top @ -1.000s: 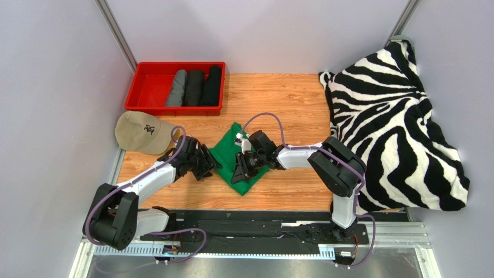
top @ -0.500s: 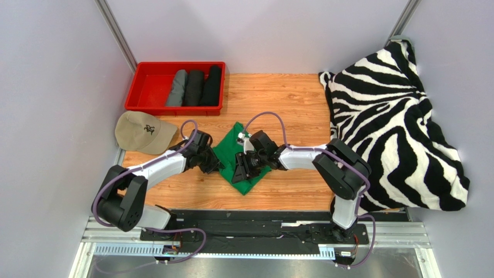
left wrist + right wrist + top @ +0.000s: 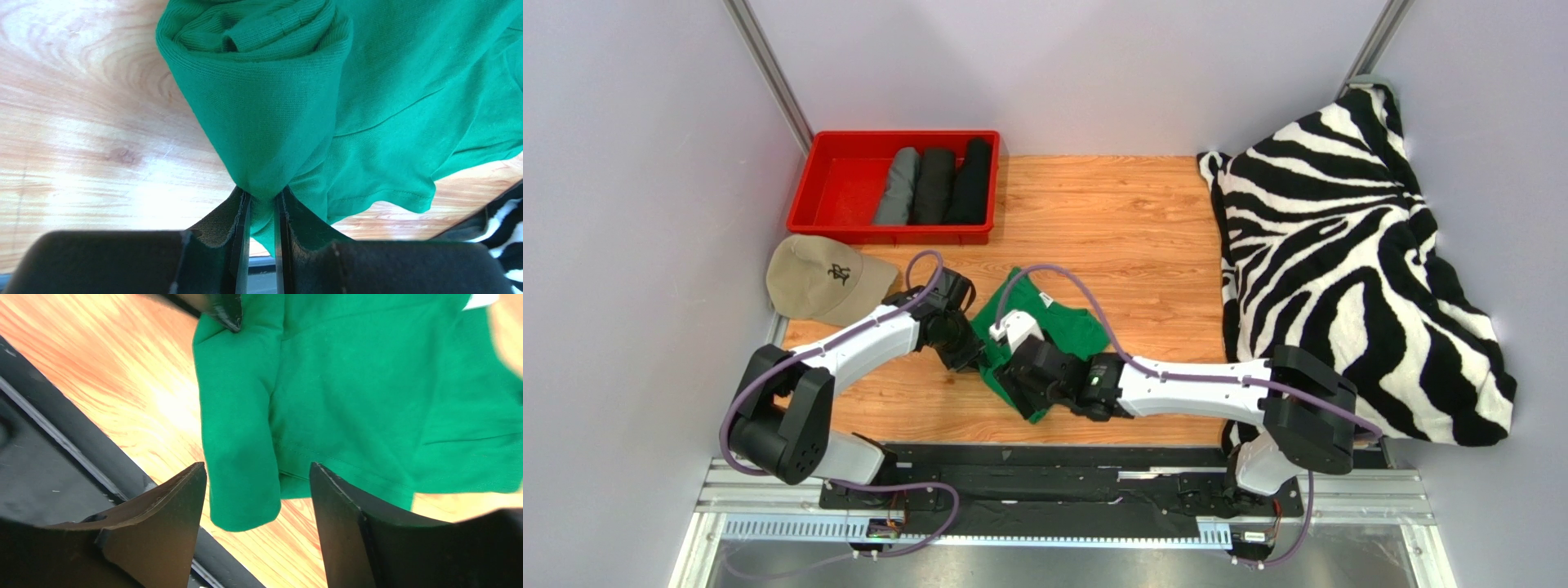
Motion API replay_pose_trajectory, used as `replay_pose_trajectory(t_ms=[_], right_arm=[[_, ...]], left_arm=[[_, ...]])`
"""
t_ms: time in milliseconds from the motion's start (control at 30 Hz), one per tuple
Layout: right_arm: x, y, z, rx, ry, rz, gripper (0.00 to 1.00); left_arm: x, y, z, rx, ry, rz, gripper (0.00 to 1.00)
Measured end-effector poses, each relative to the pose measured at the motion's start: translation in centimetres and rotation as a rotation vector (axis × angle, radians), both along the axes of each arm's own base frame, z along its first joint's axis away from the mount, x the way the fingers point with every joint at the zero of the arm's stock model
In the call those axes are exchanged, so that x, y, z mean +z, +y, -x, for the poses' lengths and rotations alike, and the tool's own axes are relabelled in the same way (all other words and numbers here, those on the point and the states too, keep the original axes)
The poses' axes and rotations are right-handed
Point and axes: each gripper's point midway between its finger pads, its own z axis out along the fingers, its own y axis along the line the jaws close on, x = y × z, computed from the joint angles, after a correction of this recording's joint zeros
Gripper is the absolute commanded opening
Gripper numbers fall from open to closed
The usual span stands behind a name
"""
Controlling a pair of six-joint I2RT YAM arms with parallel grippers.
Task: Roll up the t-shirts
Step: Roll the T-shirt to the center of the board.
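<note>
Pinching the rolled end of the green t-shirt (image 3: 380, 92) on the wooden table (image 3: 1136, 221), the left gripper (image 3: 261, 197) clamps tight; the right gripper (image 3: 256, 471) hangs spread wide, straddling the shirt's near edge.

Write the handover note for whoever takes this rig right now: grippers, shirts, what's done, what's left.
The left gripper is shut on a fold of the green t-shirt.
The right gripper is open over the shirt's near corner, gripping nothing.
Done: three rolled shirts lie side by side in the red bin.
To do: the green t-shirt lies folded flat on the table, its roll just begun along one edge; finish rolling it.
</note>
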Motion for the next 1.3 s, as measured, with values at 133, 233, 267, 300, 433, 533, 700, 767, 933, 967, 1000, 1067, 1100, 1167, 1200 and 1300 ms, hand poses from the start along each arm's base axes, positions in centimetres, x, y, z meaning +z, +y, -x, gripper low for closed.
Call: replay_pose_trajectory(t_ms=[133, 233, 267, 300, 433, 533, 700, 767, 933, 967, 1000, 1067, 1100, 1167, 1200, 1300], right_arm=[[0.1, 1.2, 1.2, 0.048, -0.149, 0.115, 0.68], [-0.5, 2.2, 2.1, 0.084, -0.236, 0.197, 0.68], [-0.8, 2.3, 2.3, 0.094, -0.255, 0.220, 0.68], [-1.1, 2.5, 2.5, 0.104, -0.276, 0.247, 0.68], [-2.3, 3.3, 3.1, 0.134, -0.339, 0.331, 0.68], [-3.2, 3.0, 2.8, 0.134, -0.366, 0.391, 0.68], [-4.5, 2.3, 2.1, 0.115, -0.399, 0.465, 0.58], [-4.8, 2.1, 1.9, 0.112, -0.403, 0.480, 0.54], [-5.2, 1.6, 1.1, 0.092, -0.368, 0.464, 0.49], [-5.3, 1.4, 0.9, 0.089, -0.347, 0.448, 0.49], [-5.3, 1.2, 0.7, 0.086, -0.322, 0.428, 0.48], [-5.2, 0.9, 0.5, 0.085, -0.259, 0.372, 0.48], [-5.0, 0.7, 0.3, 0.081, -0.231, 0.345, 0.47], [-4.8, 0.4, 0.1, 0.080, -0.146, 0.270, 0.46], [-4.7, 0.2, -0.2, 0.075, -0.105, 0.235, 0.46], [-4.8, 0.1, -0.8, 0.073, 0.016, 0.137, 0.46]], left_arm=[[0.1, 0.3, 0.5, -0.010, 0.020, -0.014, 0.22], [0.2, 0.3, 0.6, -0.017, 0.026, -0.020, 0.22], [0.3, 0.3, 0.6, -0.019, 0.028, -0.022, 0.22], [0.3, 0.4, 0.6, -0.022, 0.031, -0.025, 0.22], [0.4, 0.5, 0.7, -0.035, 0.041, -0.036, 0.22], [0.4, 0.5, 0.6, -0.039, 0.042, -0.040, 0.22], [0.6, 0.4, 0.5, -0.047, 0.038, -0.040, 0.25], [0.7, 0.3, 0.4, -0.052, 0.033, -0.040, 0.30], [0.7, 0.3, 0.4, -0.074, 0.028, -0.043, 0.53], [0.8, 0.3, 0.4, -0.080, 0.026, -0.043, 0.55], [0.9, 0.3, 0.3, -0.086, 0.021, -0.043, 0.57], [1.1, 0.2, 0.1, -0.102, 0.008, -0.043, 0.59], [1.4, 0.1, -0.2, -0.109, -0.004, -0.040, 0.60], [2.1, 0.0, -0.7, -0.123, -0.032, -0.035, 0.62], [2.4, 0.0, -0.9, -0.125, -0.047, -0.031, 0.62], [4.1, 0.3, -1.7, -0.124, -0.112, -0.009, 0.64]])
